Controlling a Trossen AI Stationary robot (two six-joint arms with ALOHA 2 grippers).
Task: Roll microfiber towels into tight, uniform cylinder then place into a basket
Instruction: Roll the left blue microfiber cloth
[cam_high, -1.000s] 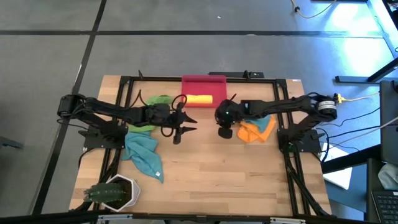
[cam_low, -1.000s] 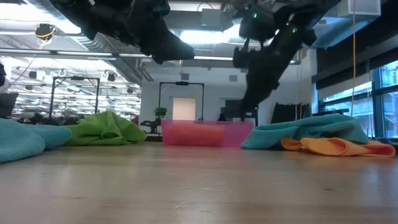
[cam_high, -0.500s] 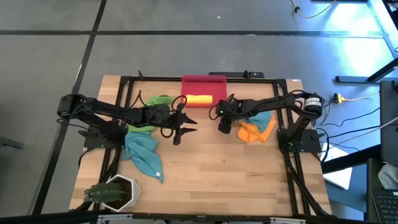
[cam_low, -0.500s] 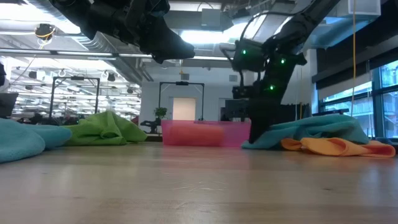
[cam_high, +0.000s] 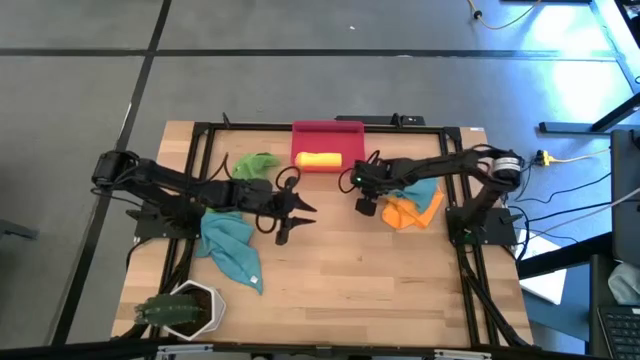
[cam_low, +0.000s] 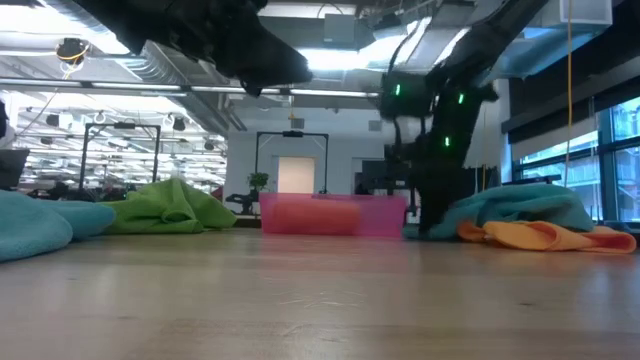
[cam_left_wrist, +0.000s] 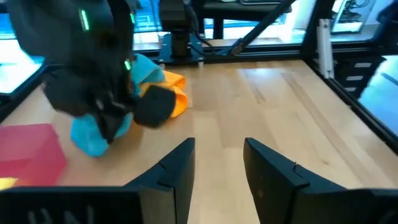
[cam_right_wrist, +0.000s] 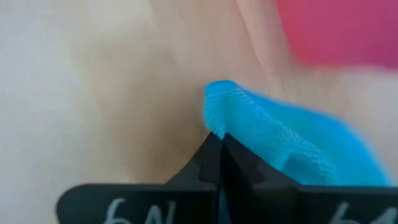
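Right gripper (cam_high: 366, 207) is down at the table beside the teal towel (cam_high: 412, 188) that lies on the orange towel (cam_high: 405, 212), on the right side of the table (cam_high: 380, 280). Its fingers (cam_right_wrist: 214, 163) are pressed together, and in the right wrist view they pinch a corner of the teal towel (cam_right_wrist: 292, 146), with the pink of the basket (cam_right_wrist: 339, 31) blurred beyond it. In the low view this gripper (cam_low: 428, 232) reaches down to the wood at the near edge of the teal heap (cam_low: 520, 208), with the orange towel (cam_low: 540, 236) spread in front of that heap. Left gripper (cam_high: 288, 220) hovers above the middle of the table, clear of every cloth, its two fingers (cam_left_wrist: 174, 174) standing apart with nothing between them; its wrist view looks across bare wood toward the right arm and the teal (cam_left_wrist: 93, 134) and orange (cam_left_wrist: 177, 99) cloths. The basket (cam_high: 328, 133) sits at the far edge of the table, and a rolled yellow towel (cam_high: 320, 160) lies inside it. A green towel (cam_high: 252, 162) is crumpled left of the basket, and a second teal towel (cam_high: 230, 248) lies on the left side under the left arm. A white pot (cam_high: 185, 308) with a plant stands at the near left corner.
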